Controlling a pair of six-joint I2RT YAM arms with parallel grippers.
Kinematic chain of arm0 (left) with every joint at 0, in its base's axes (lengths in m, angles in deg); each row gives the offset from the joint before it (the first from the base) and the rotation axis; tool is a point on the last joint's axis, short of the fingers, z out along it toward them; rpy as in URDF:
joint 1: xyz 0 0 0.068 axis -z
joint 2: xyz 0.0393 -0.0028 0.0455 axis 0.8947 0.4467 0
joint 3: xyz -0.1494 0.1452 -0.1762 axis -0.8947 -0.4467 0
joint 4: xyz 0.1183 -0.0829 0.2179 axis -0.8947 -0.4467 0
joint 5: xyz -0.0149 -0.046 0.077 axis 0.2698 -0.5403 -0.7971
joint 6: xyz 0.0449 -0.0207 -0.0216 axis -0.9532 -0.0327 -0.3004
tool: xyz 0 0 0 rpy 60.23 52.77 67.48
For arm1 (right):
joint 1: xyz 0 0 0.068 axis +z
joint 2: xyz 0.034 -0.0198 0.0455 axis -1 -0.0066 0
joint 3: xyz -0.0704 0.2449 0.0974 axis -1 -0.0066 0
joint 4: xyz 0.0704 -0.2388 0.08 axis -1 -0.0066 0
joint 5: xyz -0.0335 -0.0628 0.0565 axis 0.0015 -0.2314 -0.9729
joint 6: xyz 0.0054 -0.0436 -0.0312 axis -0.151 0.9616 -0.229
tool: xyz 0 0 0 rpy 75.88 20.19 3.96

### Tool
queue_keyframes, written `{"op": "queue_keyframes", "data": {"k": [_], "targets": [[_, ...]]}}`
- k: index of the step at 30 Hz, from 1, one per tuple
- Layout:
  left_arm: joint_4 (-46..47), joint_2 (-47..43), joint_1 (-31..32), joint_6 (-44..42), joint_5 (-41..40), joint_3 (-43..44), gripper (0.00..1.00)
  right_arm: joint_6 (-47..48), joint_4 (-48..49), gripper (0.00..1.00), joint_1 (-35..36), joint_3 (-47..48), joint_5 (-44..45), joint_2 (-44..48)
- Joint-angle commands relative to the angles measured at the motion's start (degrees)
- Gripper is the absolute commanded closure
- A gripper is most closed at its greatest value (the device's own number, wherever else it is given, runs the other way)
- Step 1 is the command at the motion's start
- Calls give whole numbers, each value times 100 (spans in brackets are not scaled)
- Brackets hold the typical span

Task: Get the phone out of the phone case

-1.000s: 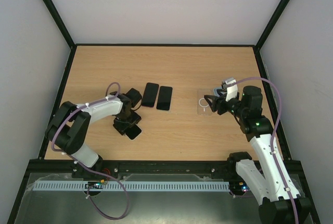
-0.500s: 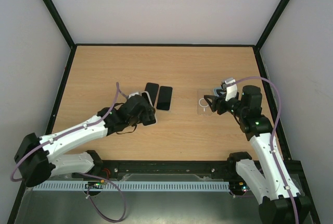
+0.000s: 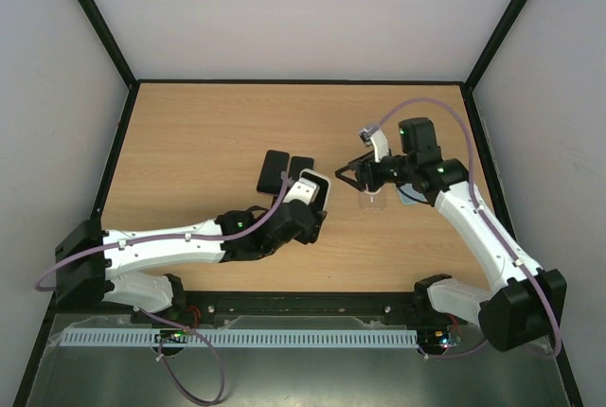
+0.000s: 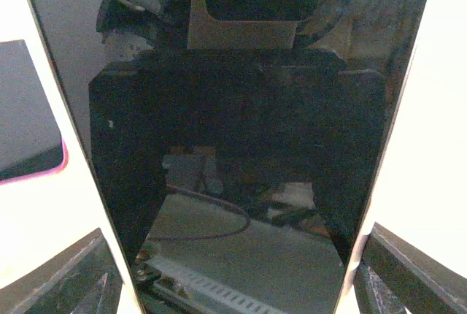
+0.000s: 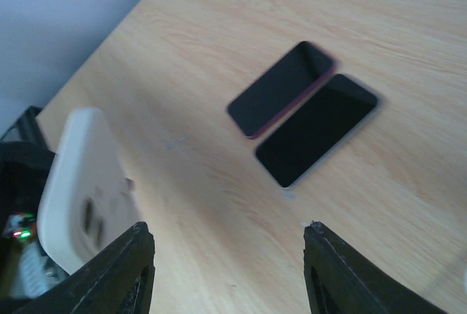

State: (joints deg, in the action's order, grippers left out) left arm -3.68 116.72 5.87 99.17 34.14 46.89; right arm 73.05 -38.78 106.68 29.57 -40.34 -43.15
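Note:
My left gripper point(image 3: 309, 201) is shut on a phone in a white case point(image 3: 311, 191) and holds it raised above the table's middle. In the left wrist view the phone's black screen point(image 4: 233, 109) fills the frame between white case edges, with my fingers point(image 4: 73, 277) at its sides. My right gripper point(image 3: 358, 176) is open and empty, just right of that phone. In the right wrist view point(image 5: 230, 255) the white case's back point(image 5: 80, 190) with its camera cutout shows at left, apart from the jaws.
Two dark phones lie side by side on the table point(image 3: 189, 132), one pink-edged point(image 3: 274, 170) point(image 5: 281, 87) and one black point(image 3: 299, 167) point(image 5: 317, 128). A clear case with a ring point(image 3: 371, 201) lies under my right gripper, and a bluish thing point(image 3: 413, 195) beside it.
My left arm has swung from the left to the table's middle, lifting the white-cased phone. My right arm has reached left toward it, jaws open.

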Motion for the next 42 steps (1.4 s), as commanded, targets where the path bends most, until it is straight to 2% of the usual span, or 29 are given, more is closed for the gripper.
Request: {"op": "queue_keyframes", "data": {"k": [1, 8, 13, 16, 19, 22, 27, 35, 39, 42], "targets": [[482, 241, 102, -581, -837, 342, 98, -294, -681, 49, 491, 538, -121, -268], [493, 427, 228, -686, -1046, 347, 98, -497, -580, 53, 962, 575, 167, -419], [536, 509, 232, -751, -1056, 366, 98, -329, -771, 55, 966, 615, -95, -493], [617, 552, 234, -790, -969, 373, 98, -300, -795, 51, 966, 820, 119, -394], [650, 566, 245, -775, -915, 386, 98, -185, -1014, 49, 966, 1444, 590, -379], [660, 566, 263, -775, -886, 399, 98, -64, -1272, 47, 966, 1945, 630, -394], [673, 532, 286, -751, -837, 411, 98, -129, -1442, 44, 974, 1681, 302, -387], [428, 688, 488, -732, -1201, 700, 98, 432, -2319, 55, 1039, 1477, 330, -982], [283, 869, 630, -724, -1334, 894, 98, 451, -2244, 61, 1053, 1353, 395, -882], [158, 995, 681, -652, -1378, 1042, 98, 455, -2231, 61, 1054, 1295, 356, -814]]}}
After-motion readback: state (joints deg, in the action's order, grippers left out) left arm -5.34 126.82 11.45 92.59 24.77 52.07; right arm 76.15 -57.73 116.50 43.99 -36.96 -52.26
